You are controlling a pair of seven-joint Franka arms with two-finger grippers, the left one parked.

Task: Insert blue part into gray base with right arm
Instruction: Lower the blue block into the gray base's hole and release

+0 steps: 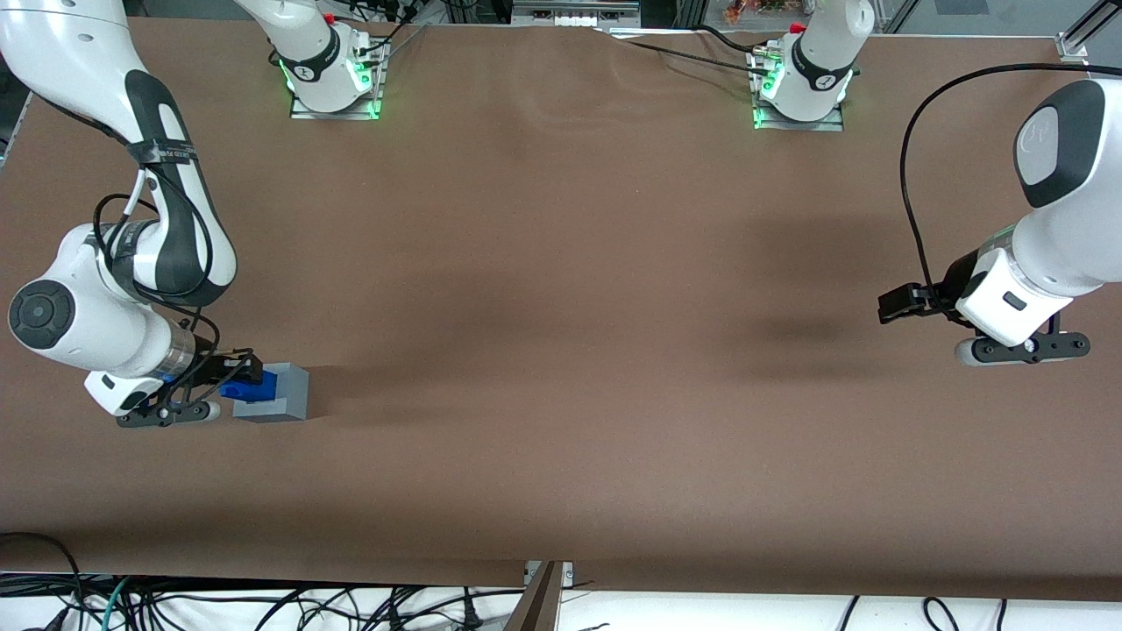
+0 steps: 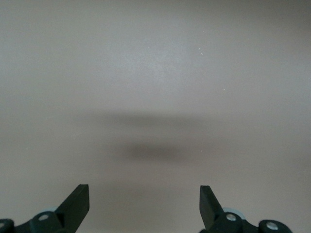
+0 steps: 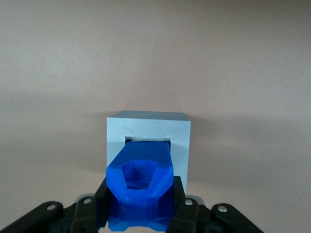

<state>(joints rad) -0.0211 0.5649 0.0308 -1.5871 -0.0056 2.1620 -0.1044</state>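
Items counted: one blue part (image 3: 140, 182), one gray base (image 3: 148, 127), one working right arm (image 1: 131, 263) with one gripper (image 1: 230, 377). All sit at the working arm's end of the brown table (image 1: 561, 350).

Gripper: the two black fingers (image 3: 103, 204) are closed against opposite sides of the blue part and hold it; nothing else is in the grasp. In the front view the gripper stands above the gray base.

Blue part: its leading end reaches into the square recess of the gray base, while the rest projects out toward the gripper (how deep it sits cannot be told).

Gray base: rests on the table, upright and square. Its rim shows above and to the left and right of the blue part in the wrist view.

Open room: bare tabletop surrounds the base on every side away from the gripper, and the table's edges are well apart from it.
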